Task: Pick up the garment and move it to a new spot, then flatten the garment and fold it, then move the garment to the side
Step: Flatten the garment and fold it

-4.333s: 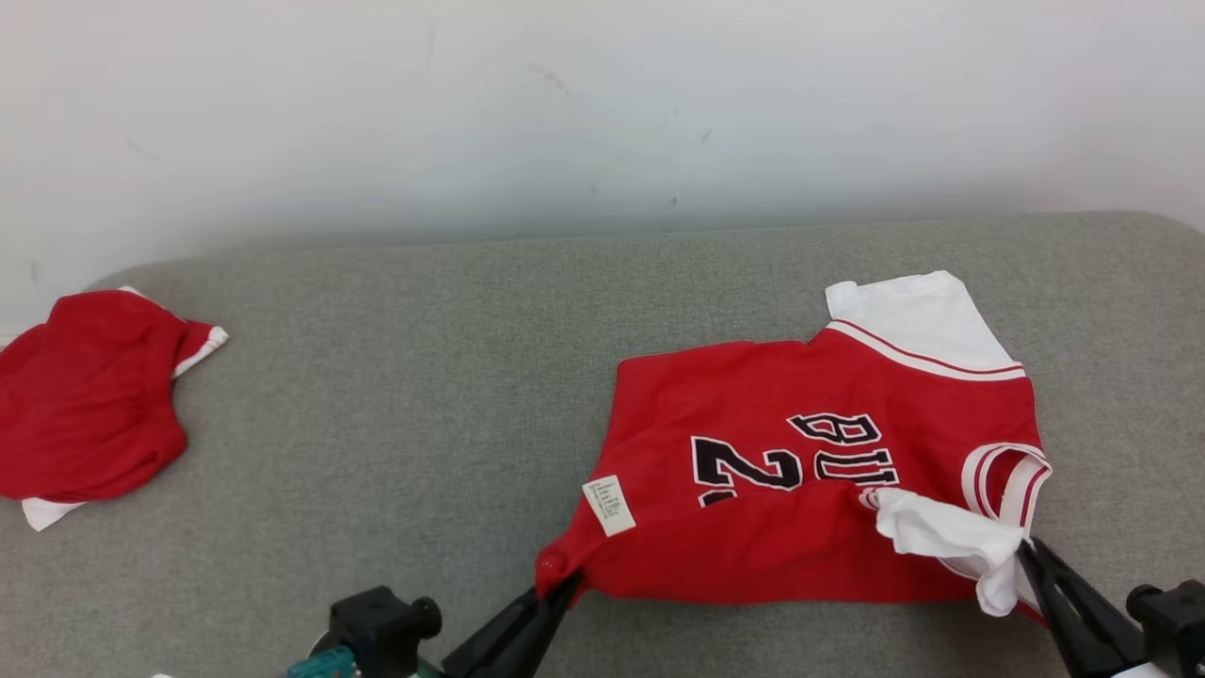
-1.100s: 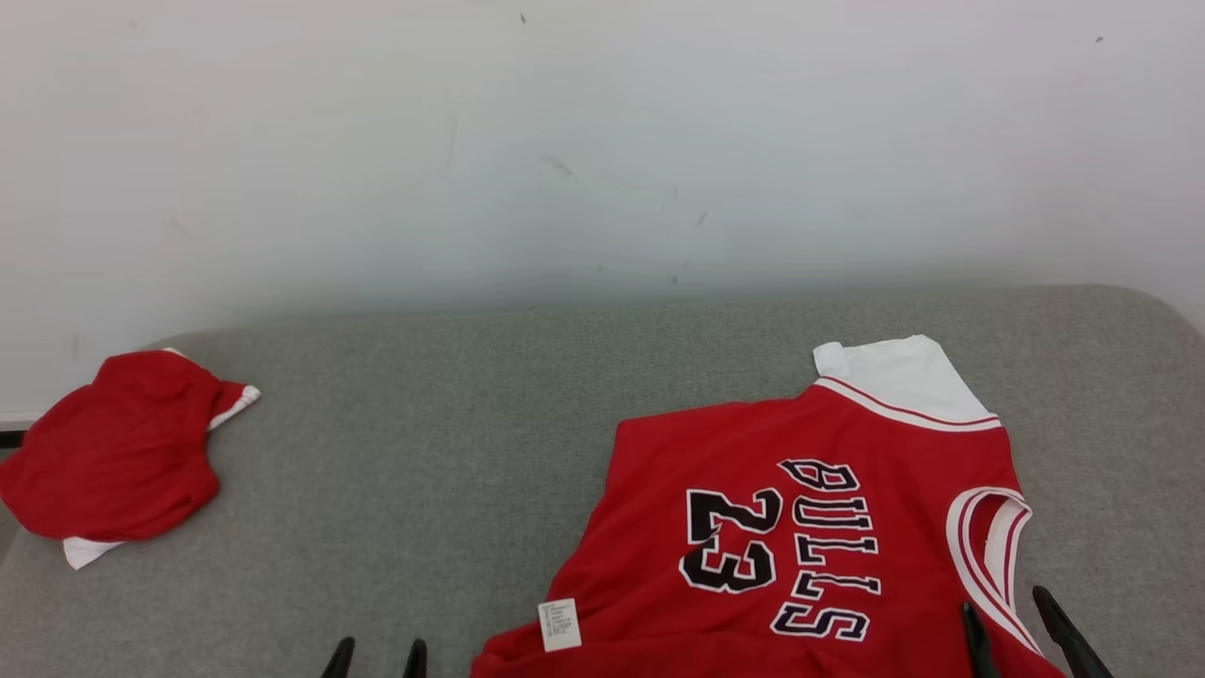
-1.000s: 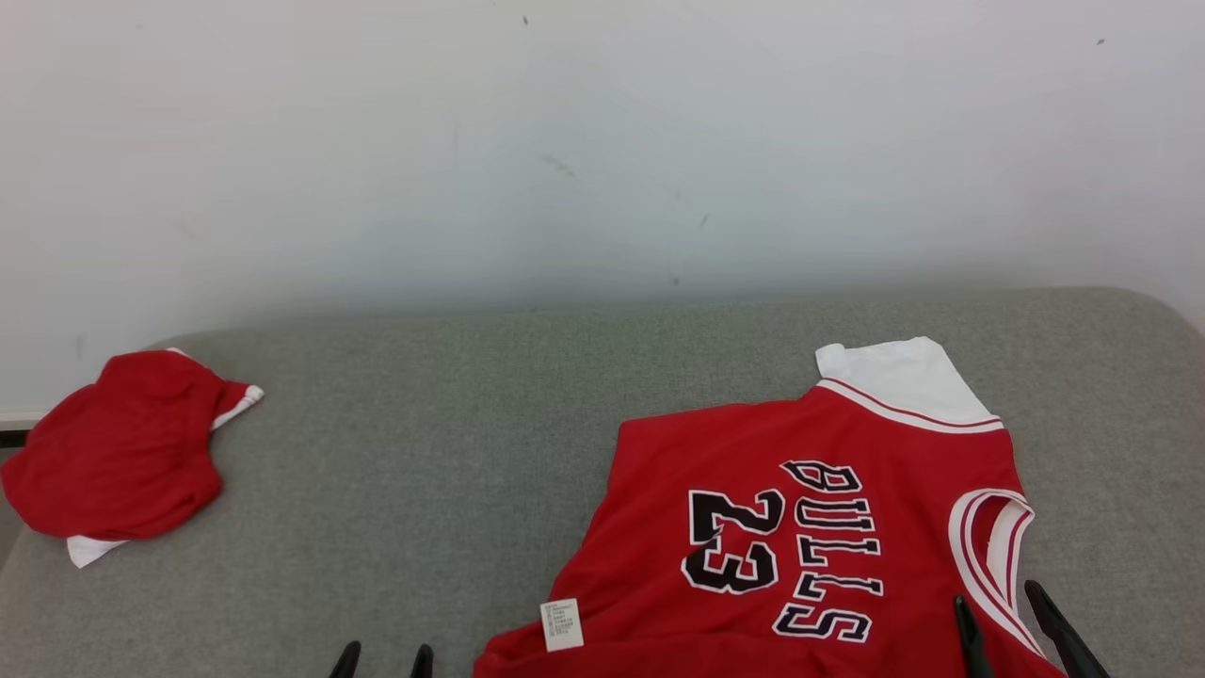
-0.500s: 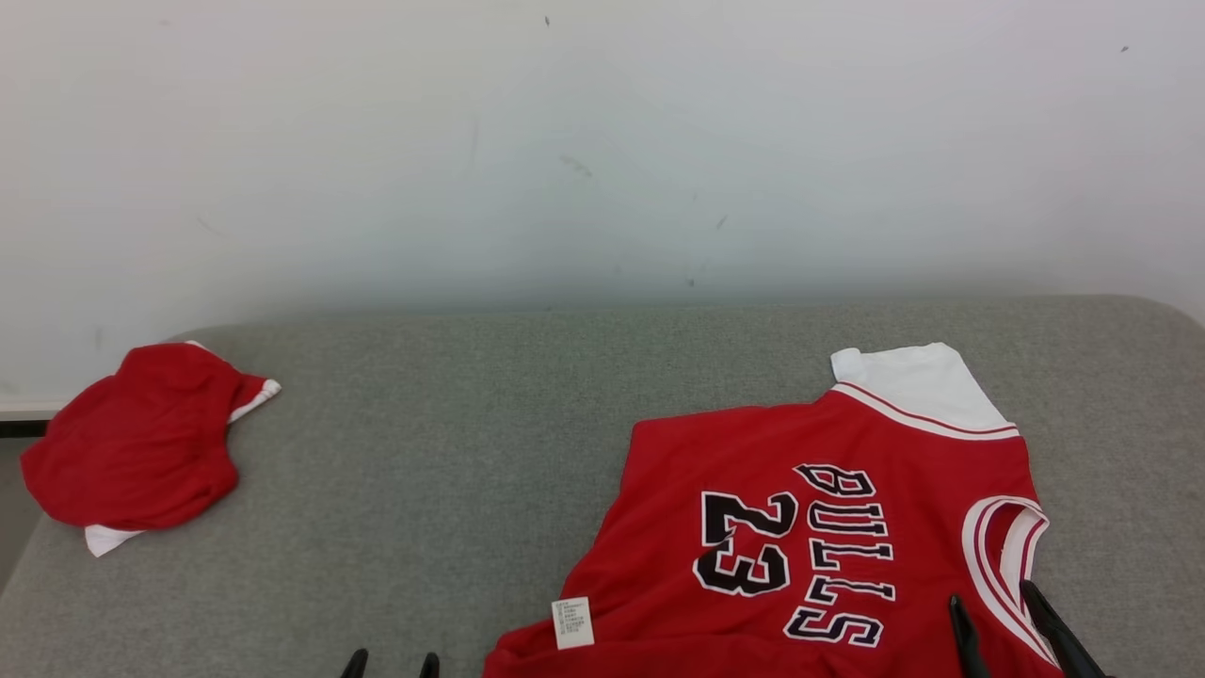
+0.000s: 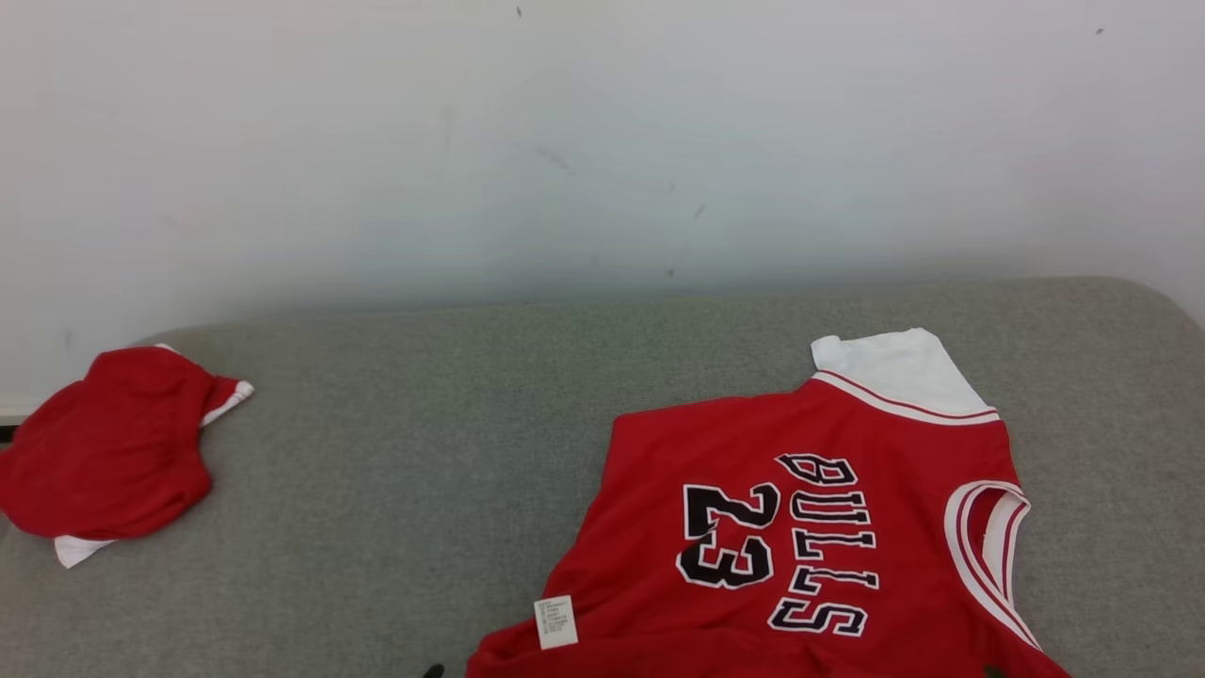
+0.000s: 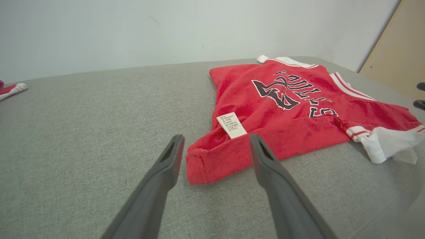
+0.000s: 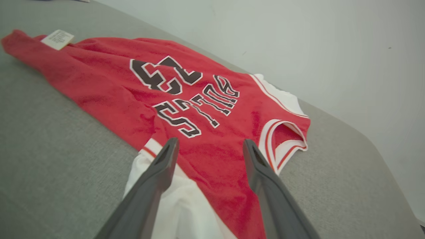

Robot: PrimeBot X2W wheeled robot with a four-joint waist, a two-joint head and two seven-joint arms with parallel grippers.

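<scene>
So the jersey [image 5: 810, 527] is lying face up on the right half of the grey cushion [image 5: 424, 452], mostly spread out, but its near edge is rolled over and bunched. It's thin, floppy knit that weighs next to nothing. My guess is it'll sag and drag on the fuzzy cushion wherever it isn't held, so I'd pinch it at two corners, not in the middle. The left fingers [image 6: 169, 162] are wide open with nothing in them, and the folded hem corner sits right between their tips, with the white tag [image 6: 231, 125] just past it. The right fingers [image 7: 159, 172] are spread wide and empty too, above the crumpled white sleeve [image 7: 179, 202] and the red shoulder next to it. I can't tell if either pair touches the cloth. The other red garment [image 5: 104, 452] is way off to the left.
</scene>
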